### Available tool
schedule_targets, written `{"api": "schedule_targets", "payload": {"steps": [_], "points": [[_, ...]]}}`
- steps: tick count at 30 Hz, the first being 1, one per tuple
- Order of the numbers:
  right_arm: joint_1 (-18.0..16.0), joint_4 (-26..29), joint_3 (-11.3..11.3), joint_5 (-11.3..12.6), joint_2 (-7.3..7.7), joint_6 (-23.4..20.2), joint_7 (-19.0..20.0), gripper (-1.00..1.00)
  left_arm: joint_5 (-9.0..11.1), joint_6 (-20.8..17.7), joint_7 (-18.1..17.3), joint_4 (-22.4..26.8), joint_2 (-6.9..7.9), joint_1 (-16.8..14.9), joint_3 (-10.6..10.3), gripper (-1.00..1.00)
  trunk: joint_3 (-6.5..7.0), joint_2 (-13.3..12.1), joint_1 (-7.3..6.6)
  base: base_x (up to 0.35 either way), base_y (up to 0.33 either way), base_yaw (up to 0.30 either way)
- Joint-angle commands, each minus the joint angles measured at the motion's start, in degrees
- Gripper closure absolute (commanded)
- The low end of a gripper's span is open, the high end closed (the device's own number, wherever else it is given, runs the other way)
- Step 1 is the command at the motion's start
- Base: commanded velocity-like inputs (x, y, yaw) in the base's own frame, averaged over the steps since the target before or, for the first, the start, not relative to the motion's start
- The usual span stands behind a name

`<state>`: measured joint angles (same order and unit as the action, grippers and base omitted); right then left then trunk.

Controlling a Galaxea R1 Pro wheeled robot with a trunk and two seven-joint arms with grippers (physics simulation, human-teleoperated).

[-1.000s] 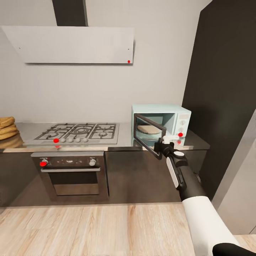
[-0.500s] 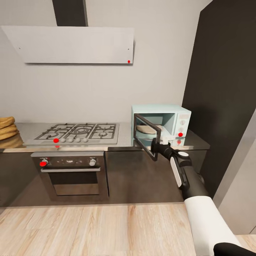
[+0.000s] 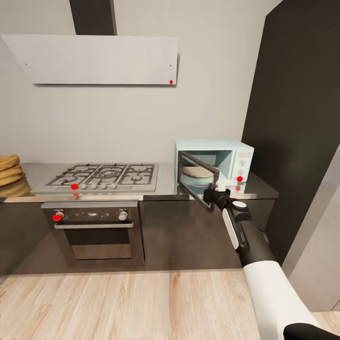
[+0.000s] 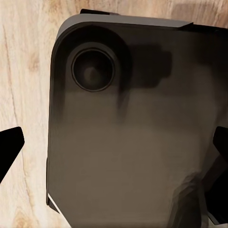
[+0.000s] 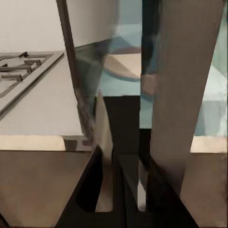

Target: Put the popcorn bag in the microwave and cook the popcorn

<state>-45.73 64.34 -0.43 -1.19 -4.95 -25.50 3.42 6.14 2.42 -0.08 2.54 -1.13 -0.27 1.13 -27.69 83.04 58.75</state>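
- Head view: the microwave [image 3: 215, 163], a small boxy pale mint-blue unit, stands on the bench [image 3: 160, 182] at its right end, against the grey wall [image 3: 141, 113].
- Its door [image 3: 197, 179], a dark glass pane in a thin grey frame, is swung part-way open toward the room; a flat round cream turntable [image 3: 196, 171] shows in the cavity.
- The control panel on the microwave's right face bears pale knobs and a small red light [image 3: 240, 178].
- The popcorn bag cannot be made out inside the cavity or on the bench.
- The right claw [image 3: 211, 192], black, sits at the free edge of the door; behind it run a black-and-white wrist and a smooth white forearm.
- Right wrist view: the door's frame edge stands just ahead of the two dark fingers [image 5: 95, 185], which are close together; I cannot tell whether they pinch the door.
- The bench is smooth, reflective grey steel over dark brown cabinet fronts.
- To the left lie a gas hob [image 3: 105, 175] with grey grates, a black oven [image 3: 94, 231] with a steel handle below, and a flat pale hood [image 3: 94, 59] above.
- Stacked tan round loaves [image 3: 9, 170] rest at the bench's far left end.
- Left wrist view: the left claw's black fingertips [image 4: 9, 149] are spread wide over a dark rounded robot base [image 4: 128, 123] and pale wood-grain floor [image 4: 23, 61].
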Motion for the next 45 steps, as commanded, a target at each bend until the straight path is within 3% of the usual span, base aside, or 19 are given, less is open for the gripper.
{"api": "schedule_targets", "payload": {"steps": [1,19,29,35,45], "points": [[-0.1,0.1,-0.5,-2.6,0.03,-0.3,-2.6,1.0,0.5,0.1,0.0,0.0,-0.01,0.0,0.1,-1.0,-0.06,0.1,-0.01,0.0,0.0,0.0],[0.0,0.5,-0.3,-2.5,0.08,-0.3,-2.2,1.0,0.5,0.2,0.0,0.0,-0.01,0.0,0.1,-1.0,-0.06,0.1,-0.01,0.0,0.0,0.0],[0.0,0.7,-0.2,-2.5,0.9,-0.8,7.6,1.0,0.5,0.1,0.0,0.0,-0.01,0.0,0.1,-1.0,-0.06,0.1,-0.01,0.0,0.0,0.0],[0.0,0.7,-0.2,-2.5,0.91,-0.8,11.5,1.0,0.5,0.1,0.0,0.0,-0.01,0.0,0.1,-1.0,-0.06,0.1,-0.01,0.0,0.0,0.0],[0.0,0.7,0.0,-2.2,0.74,-0.9,12.3,1.0,0.5,0.2,0.0,0.0,-0.01,0.0,0.1,-1.0,-0.06,0.1,-0.01,0.0,0.0,0.0]]}}
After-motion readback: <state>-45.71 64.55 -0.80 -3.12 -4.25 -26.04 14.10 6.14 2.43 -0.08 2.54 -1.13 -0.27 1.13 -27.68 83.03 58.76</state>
